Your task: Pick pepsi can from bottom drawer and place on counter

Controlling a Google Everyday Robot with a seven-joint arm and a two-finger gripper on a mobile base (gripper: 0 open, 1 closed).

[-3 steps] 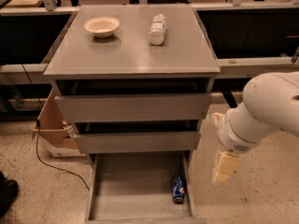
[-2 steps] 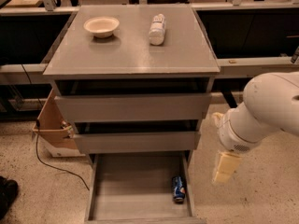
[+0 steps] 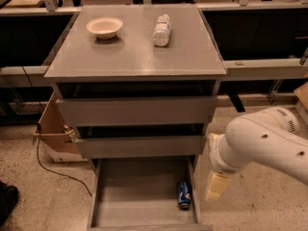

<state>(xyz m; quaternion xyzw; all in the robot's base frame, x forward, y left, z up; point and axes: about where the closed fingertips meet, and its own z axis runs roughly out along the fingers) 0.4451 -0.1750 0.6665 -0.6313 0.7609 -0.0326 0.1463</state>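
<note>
A: Camera view: which elements are largest?
B: The counter (image 3: 134, 57), a square grey slab on top of the drawer cabinet, and the white arm (image 3: 269, 138) entering from the right. Below two plain drawer fronts (image 3: 137, 110), the bottom drawer (image 3: 139, 191) stands pulled out over the speckled floor.
A: And the smaller items?
B: A cardboard box (image 3: 53, 129) sits left of the cabinet. On the counter, a pale bowl (image 3: 104, 27) rests at rear left and a white bottle (image 3: 162, 30) lies on its side at rear centre, the two apart. The pincer (image 3: 216, 186) hangs pointing down just outside the drawer's right wall; it is open. The pepsi can (image 3: 184, 195) sits on the drawer floor close by the right wall, near the pincer but apart from it.
</note>
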